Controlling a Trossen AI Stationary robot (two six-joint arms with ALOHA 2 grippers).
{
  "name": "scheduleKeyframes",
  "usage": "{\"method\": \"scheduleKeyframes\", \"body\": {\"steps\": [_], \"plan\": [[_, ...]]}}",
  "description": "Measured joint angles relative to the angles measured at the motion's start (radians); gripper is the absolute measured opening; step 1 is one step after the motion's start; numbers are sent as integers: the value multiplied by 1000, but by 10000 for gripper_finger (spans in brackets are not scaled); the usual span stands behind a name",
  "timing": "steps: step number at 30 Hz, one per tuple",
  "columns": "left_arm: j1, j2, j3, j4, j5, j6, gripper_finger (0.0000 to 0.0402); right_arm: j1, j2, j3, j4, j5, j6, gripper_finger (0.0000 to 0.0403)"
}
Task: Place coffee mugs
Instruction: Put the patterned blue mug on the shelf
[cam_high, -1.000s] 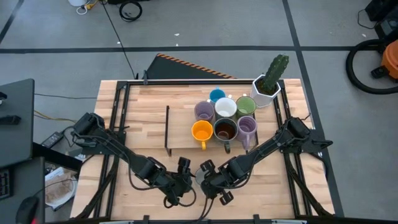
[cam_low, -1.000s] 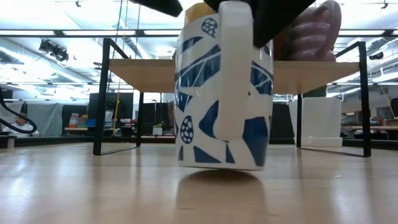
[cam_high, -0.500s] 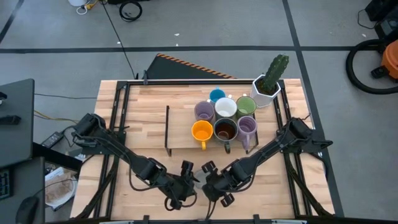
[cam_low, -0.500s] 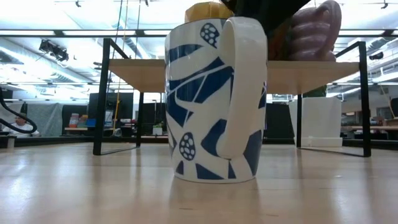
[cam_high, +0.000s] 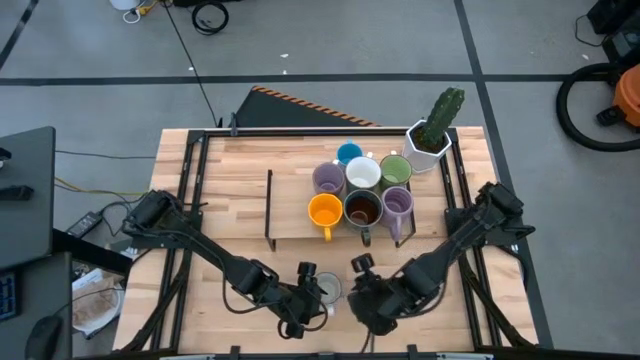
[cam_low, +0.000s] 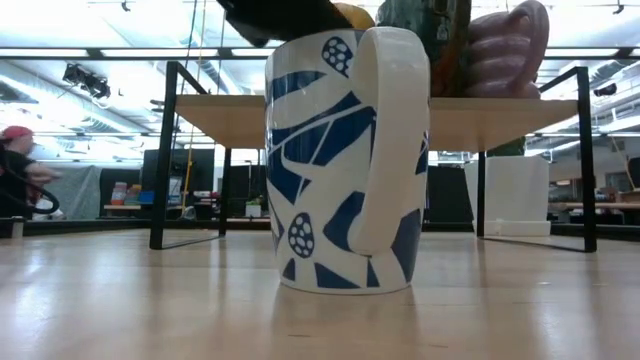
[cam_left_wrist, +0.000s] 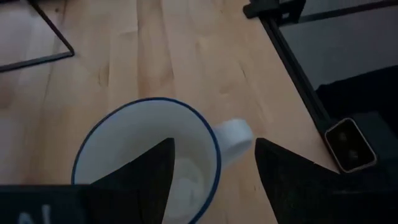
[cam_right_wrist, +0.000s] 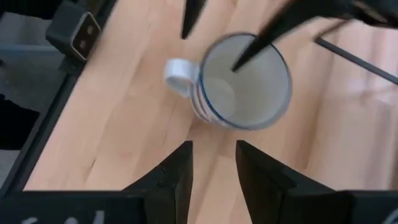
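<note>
Since a second ago my right gripper (cam_high: 372, 300) has let go of the blue-patterned mug (cam_high: 326, 289) and pulled back toward the right; the mug, which hung just above the table (cam_high: 230, 190) then, now stands upright on the wood near the front edge. In the right wrist view I see that gripper's fingers (cam_right_wrist: 177, 171) parted with only bare wood between them, the mug lying ahead of them and clear of both. My left gripper (cam_high: 312, 292) sits over the mug: in the left wrist view one finger (cam_left_wrist: 152, 168) reaches inside the rim and the other lies outside by the handle, so the jaws straddle the wall, spread, and I can't tell if they press on it. From the low view the mug (cam_low: 345, 160) fills the middle, handle toward the camera, base flat on the table. On the small shelf (cam_high: 290, 225) behind it I count six more mugs in two rows: orange (cam_high: 324, 211), dark (cam_high: 362, 209), purple (cam_high: 398, 203), another purple (cam_high: 328, 179), white (cam_high: 362, 173) and green (cam_high: 395, 169), with a blue one (cam_high: 349, 153) just behind. A cactus pot (cam_high: 430, 141) stands at the table's far right corner.
</note>
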Motion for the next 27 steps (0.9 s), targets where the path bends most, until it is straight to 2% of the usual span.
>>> {"method": "scheduleKeyframes", "body": {"steps": [12,16,19,27], "plan": [[2,2,5,-12,40,-28,170,184,-7,-2,-97,230,226,127],[2,2,93,-127,35,-25,161,223,-7,-2,-132,299,295,127],[12,20,155,-228,38,-25,160,242,-7,-2,-160,307,333,127],[46,154,349,-477,99,-15,160,275,-40,-67,-174,333,414,127]]}}
